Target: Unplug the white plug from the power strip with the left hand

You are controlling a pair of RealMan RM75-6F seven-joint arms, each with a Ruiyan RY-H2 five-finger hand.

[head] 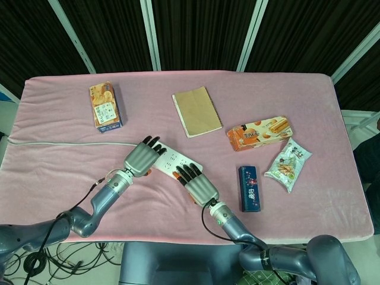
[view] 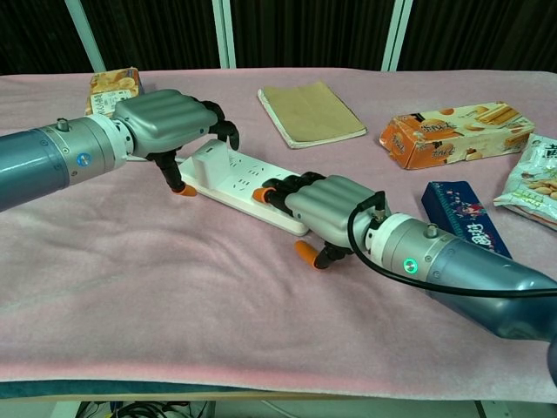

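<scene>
A white power strip (view: 246, 185) lies slanted on the pink cloth, and in the head view the power strip (head: 172, 158) shows between both hands. At its left end stands the white plug (view: 209, 156). My left hand (view: 165, 120) hovers over that end, its fingers curled over the plug's far side and its thumb down beside the strip's end, with a gap to the plug. In the head view the left hand (head: 141, 157) hides the plug. My right hand (view: 325, 205) holds the strip's right end, fingers on top and thumb at the near edge; it is the right hand (head: 196, 183) in the head view.
The strip's white cord (head: 59, 143) runs left across the cloth. A cookie box (head: 105, 107) stands at the back left and a brown notebook (head: 197, 111) at the back middle. An orange biscuit box (head: 259, 132), a snack bag (head: 288, 164) and a blue box (head: 249, 188) lie to the right.
</scene>
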